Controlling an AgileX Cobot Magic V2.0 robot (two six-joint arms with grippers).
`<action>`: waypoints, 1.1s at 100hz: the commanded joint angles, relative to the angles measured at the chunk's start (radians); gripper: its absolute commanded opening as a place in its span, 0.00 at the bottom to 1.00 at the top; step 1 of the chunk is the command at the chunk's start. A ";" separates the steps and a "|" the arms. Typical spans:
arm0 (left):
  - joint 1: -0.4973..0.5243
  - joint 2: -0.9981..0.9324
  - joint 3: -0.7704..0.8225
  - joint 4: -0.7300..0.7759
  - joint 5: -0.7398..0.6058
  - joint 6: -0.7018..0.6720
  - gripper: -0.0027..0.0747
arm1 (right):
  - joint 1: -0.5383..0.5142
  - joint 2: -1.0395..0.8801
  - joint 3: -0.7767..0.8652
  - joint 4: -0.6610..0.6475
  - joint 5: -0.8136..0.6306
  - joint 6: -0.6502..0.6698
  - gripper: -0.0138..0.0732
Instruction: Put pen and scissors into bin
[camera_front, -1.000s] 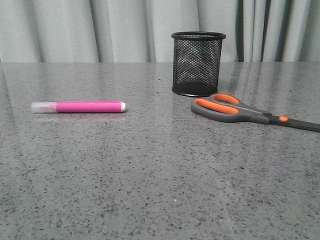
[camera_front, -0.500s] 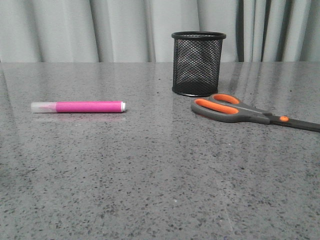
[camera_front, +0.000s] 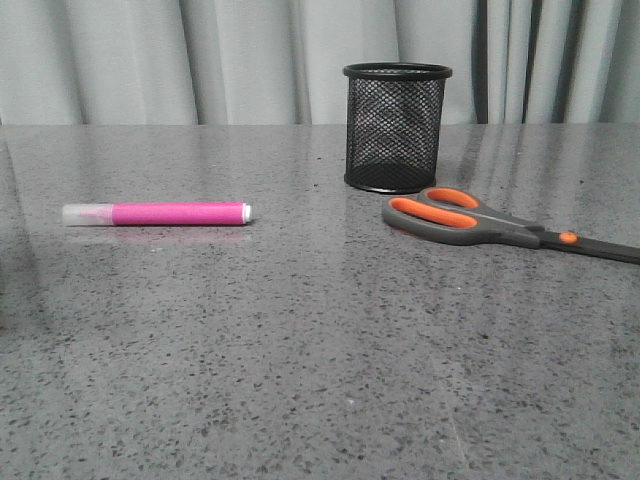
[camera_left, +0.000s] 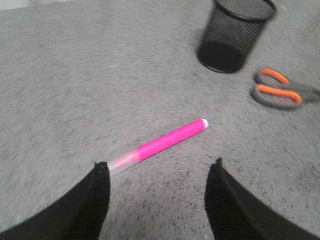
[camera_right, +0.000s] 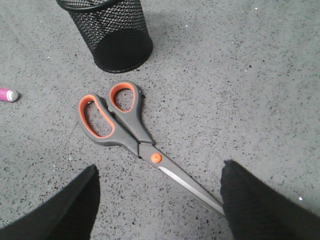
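Front view: no arm shows here; only the speckled grey counter (camera_front: 300, 380) and the three things on it.
Left pincer (camera_left: 157, 172): seen from its wrist camera, spread wide and holding nothing, its two dark fingers (camera_left: 95, 200) above the counter on either side of the pen's capped end.
Right pincer (camera_right: 160, 192): released and empty, poised over the scissors' blades, clear of them.
Pen (camera_front: 157, 214): lying flat on the robot's left side of the counter, clear cap pointing left, white end pointing right, well apart from the other things.
Scissors (camera_front: 480, 222): lying flat and closed on the right, grey-and-orange handles nearest the bin, orange pivot dot and dark blades running off to the right edge.
Bin (camera_front: 396, 127): standing upright furthest back, just behind the scissor handles, black mesh with a solid rim; nothing visible inside it.
Backdrop: pale pleated curtain (camera_front: 200, 60) behind the counter's far edge.
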 joint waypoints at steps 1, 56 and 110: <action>-0.001 0.105 -0.103 -0.104 0.065 0.177 0.51 | -0.006 0.000 -0.035 0.004 -0.049 -0.027 0.69; -0.132 0.664 -0.470 -0.003 0.292 0.668 0.51 | -0.006 0.000 -0.035 0.004 -0.045 -0.043 0.69; -0.184 0.776 -0.523 0.115 0.229 0.685 0.51 | -0.006 0.000 -0.035 0.004 -0.041 -0.045 0.69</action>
